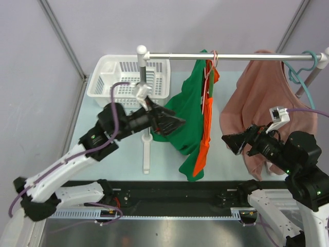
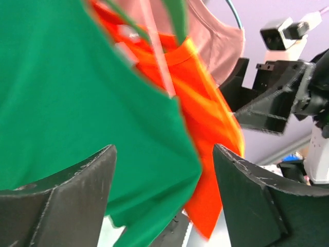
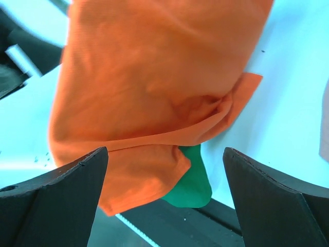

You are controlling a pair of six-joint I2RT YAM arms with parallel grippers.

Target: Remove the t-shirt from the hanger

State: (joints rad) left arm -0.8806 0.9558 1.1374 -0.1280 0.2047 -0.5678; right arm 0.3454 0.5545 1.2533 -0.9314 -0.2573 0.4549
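Note:
A green-and-orange t-shirt [image 1: 205, 131] hangs from a pink hanger [image 1: 212, 59] on the metal rail [image 1: 226, 56]. My left gripper [image 1: 177, 122] is open, its tips at the shirt's green left side; in the left wrist view [image 2: 163, 154] the green cloth [image 2: 77, 103] and orange cloth [image 2: 205, 118] fill the space ahead of the jaws. My right gripper [image 1: 230, 141] is open, just right of the shirt's orange side, empty; the right wrist view [image 3: 164, 159] shows the shirt's orange hem [image 3: 149, 103] and a green corner [image 3: 194, 182] ahead.
A pink-brown shirt [image 1: 267, 113] hangs on a teal hanger [image 1: 300, 72] at the rail's right end, behind my right arm. A white basket [image 1: 128, 77] stands at the back left. The rail's white post [image 1: 145, 118] and foot stand beside my left gripper.

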